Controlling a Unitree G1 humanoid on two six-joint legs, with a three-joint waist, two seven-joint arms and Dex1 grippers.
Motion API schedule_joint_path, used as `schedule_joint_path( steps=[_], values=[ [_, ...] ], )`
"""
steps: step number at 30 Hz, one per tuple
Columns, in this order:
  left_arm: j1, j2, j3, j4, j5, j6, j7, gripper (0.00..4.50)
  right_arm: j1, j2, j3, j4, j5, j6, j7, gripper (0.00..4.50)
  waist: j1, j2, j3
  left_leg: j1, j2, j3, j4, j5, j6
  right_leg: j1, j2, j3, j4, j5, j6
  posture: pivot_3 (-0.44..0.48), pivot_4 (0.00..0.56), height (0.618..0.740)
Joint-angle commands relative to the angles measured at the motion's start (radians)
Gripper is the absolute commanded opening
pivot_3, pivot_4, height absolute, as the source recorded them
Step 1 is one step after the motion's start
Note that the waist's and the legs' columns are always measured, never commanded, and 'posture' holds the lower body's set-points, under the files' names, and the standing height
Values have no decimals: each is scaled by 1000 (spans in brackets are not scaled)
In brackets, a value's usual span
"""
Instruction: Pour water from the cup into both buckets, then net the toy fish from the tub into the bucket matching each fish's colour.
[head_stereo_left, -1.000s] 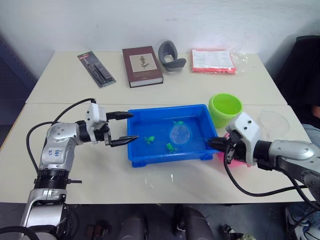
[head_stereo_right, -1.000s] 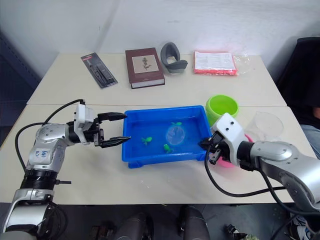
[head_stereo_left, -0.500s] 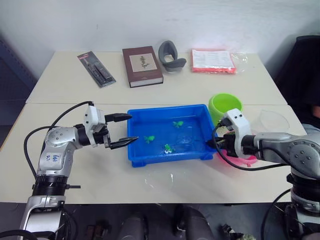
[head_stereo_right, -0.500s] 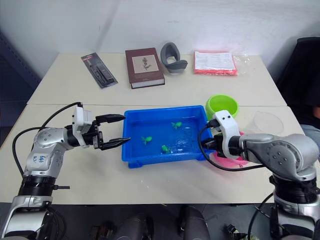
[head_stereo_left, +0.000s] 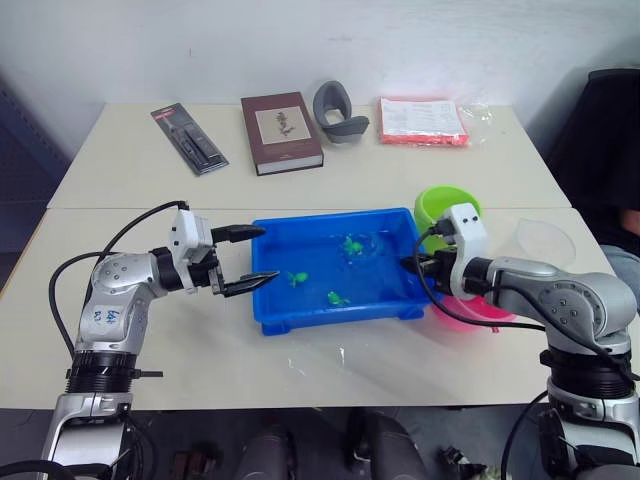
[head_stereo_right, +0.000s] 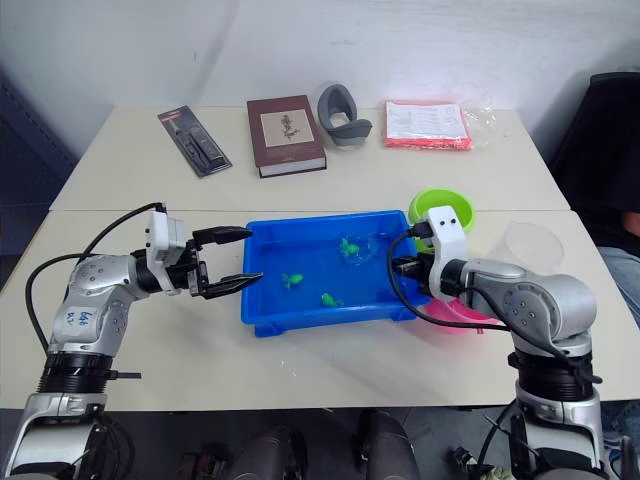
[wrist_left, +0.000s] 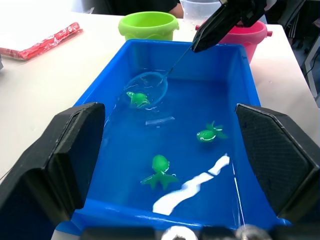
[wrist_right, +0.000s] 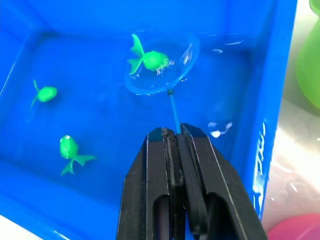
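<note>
The net (wrist_right: 161, 64) is held by its thin handle in the closed jaws of the right gripper (wrist_right: 176, 136), its ring lying in the tub (head_stereo_left: 268, 300) around one green fish (wrist_right: 150, 60). The left gripper (head_stereo_left: 246, 256) hangs open at the tub's near-left rim. The net is best lifted level and slowly, then carried to the green bucket (head_stereo_left: 443, 210) just behind.

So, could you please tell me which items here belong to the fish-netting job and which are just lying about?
Job: tub, net, green fish, green bucket, pink bucket, cup.

Lying about: book, red packet, grey holder, black blister pack.
</note>
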Motion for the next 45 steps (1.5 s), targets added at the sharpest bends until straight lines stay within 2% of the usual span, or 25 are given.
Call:
schedule_joint_path(
  steps=[1,5,12,17,21,23,27,31,37,41,45],
  values=[
    [-9,-7,7,-21,-19,-3,2,4478,54,-33,-72,-136,28,-70,58,0,0,0,0,0,0,0,0,0,0,0,0,0,0,0,0,0,150,740],
    [-37,-26,11,-14,-36,15,9,4478,156,-68,-162,-239,66,-126,117,0,3,0,0,0,0,0,0,0,0,0,0,0,0,0,0,0,150,740],
    [-101,-78,-20,-12,-24,5,26,4478,259,-98,-360,-341,196,-117,106,0,8,0,0,1,0,0,0,0,0,0,0,1,0,0,0,0,150,740],
    [-146,-130,-47,3,-32,28,36,4478,342,-144,-493,-307,178,-191,110,0,10,0,0,1,-1,1,0,0,0,0,1,1,0,0,0,0,150,740],
    [-181,-153,-67,35,4,33,77,4478,347,-163,-522,-238,117,-259,90,0,9,0,0,2,-1,2,0,0,0,0,1,2,1,0,1,0,150,740],
    [-194,-164,-75,49,5,43,90,4478,374,-205,-472,-205,11,-346,116,0,8,0,0,2,-1,3,0,0,0,0,2,2,1,0,1,0,150,740],
    [-196,-181,-96,46,11,63,100,4478,334,-197,-389,-124,-133,-506,96,0,6,0,0,3,-1,5,-1,0,0,0,2,2,1,1,1,0,150,740],
    [-192,-200,-108,18,0,94,112,4478,333,-236,-261,-46,-327,-667,105,0,7,0,0,4,0,6,-1,0,0,0,2,3,1,1,1,0,150,740],
    [-186,-208,-111,4,1,98,114,4478,348,-332,-93,106,-626,-987,149,0,8,0,0,3,0,9,-1,0,0,0,2,2,1,1,1,0,150,740],
    [-179,-206,-108,2,5,84,113,4478,387,-454,5,193,-873,-1258,149,0,8,1,0,3,0,9,-1,1,0,0,2,2,0,1,1,0,150,740],
    [-168,-200,-109,3,11,63,104,4478,403,-502,32,248,-1001,-1423,115,0,7,0,0,3,0,8,-1,1,0,0,2,3,0,1,1,0,150,740]
  ],
)
